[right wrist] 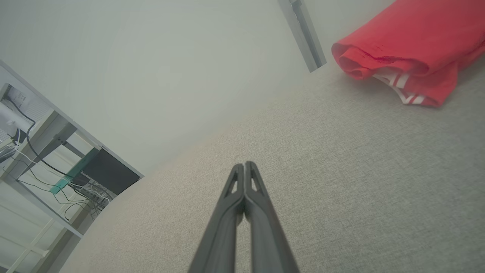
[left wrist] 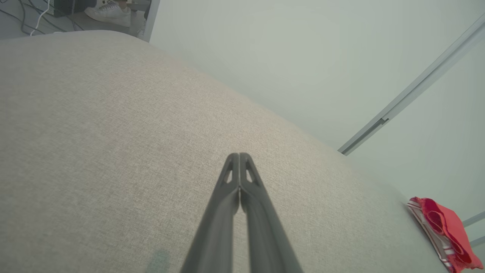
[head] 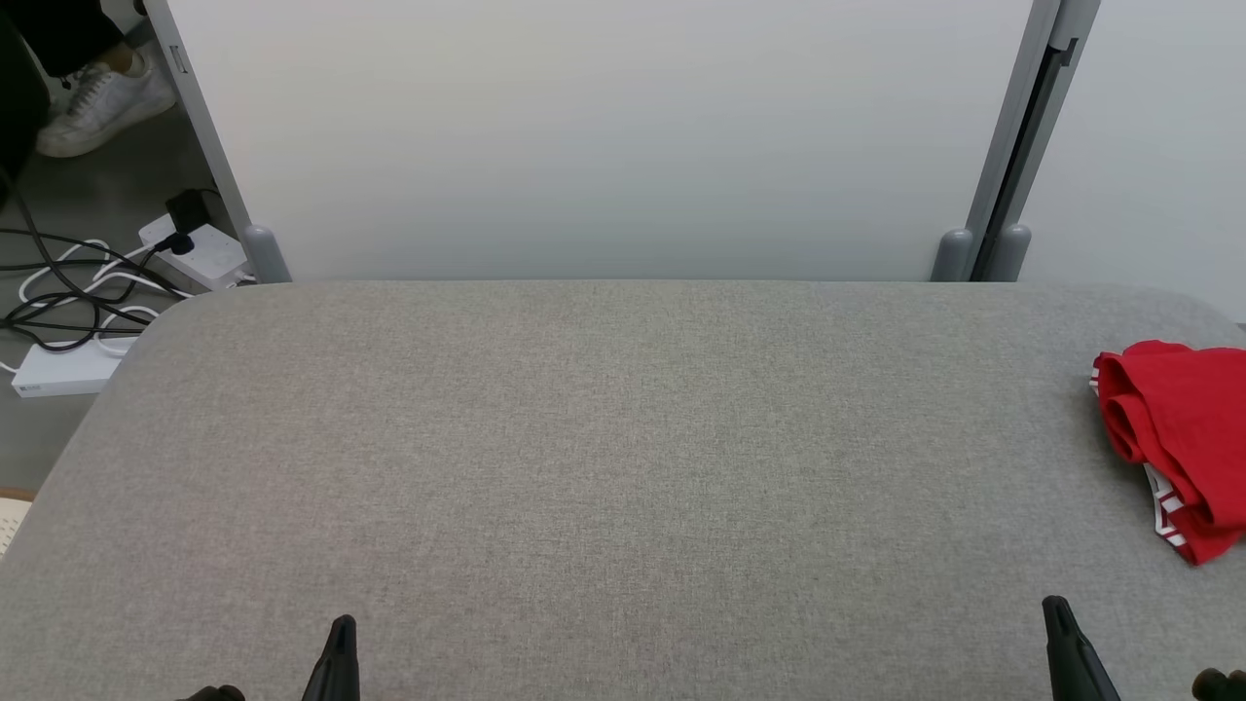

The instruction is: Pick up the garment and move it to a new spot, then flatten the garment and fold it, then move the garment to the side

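Note:
A red garment (head: 1183,438) with white trim lies folded in a bundle at the far right of the grey padded table (head: 604,458), partly cut off by the head view's edge. It also appears as the red garment (left wrist: 443,231) at the lower right of the left wrist view and as the red garment (right wrist: 409,45) at the upper right of the right wrist view. My left gripper (head: 341,628) pokes up at the lower left, shut and empty (left wrist: 239,156). My right gripper (head: 1056,608) sits at the lower right, well short of the garment, shut with nothing held (right wrist: 244,165).
A pale partition wall (head: 604,136) with grey posts stands right behind the table. On the floor at the left lie power strips and tangled cables (head: 88,292), and a person's white shoe (head: 102,102) is at the top left.

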Controlling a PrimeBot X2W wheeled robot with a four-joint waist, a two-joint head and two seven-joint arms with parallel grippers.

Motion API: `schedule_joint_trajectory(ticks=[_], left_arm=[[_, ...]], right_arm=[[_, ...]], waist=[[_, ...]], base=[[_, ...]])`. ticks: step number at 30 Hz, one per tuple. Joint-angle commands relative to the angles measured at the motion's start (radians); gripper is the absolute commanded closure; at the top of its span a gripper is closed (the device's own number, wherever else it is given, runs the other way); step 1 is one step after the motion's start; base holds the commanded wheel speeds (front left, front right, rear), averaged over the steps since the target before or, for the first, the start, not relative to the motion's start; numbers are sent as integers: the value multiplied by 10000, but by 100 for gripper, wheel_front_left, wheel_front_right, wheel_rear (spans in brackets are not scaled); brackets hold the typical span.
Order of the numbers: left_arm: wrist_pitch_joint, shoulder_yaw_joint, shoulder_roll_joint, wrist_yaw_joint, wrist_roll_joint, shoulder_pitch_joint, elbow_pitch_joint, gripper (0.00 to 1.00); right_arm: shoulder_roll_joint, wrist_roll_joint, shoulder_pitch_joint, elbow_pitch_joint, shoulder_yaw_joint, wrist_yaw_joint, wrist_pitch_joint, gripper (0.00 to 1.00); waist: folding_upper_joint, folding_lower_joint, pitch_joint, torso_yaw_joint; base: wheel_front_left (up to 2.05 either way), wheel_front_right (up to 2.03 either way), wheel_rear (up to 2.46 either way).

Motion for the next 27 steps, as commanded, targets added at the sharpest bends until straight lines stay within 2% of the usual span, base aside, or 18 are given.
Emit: schedule_joint_trajectory(ticks=[1, 27], left_arm=[[94, 217, 32, -120, -415, -607, -219, 100], [813, 663, 45, -491, -3180, -1266, -2, 100]], right_arm=[[-137, 417, -507, -194, -4, 0, 101, 100], [-186, 3175, -1165, 73, -242, 0, 810, 100]], waist=[[0, -1, 26, -16], [0, -1, 307, -174]], base=[[0, 0, 0], [0, 0, 0]])
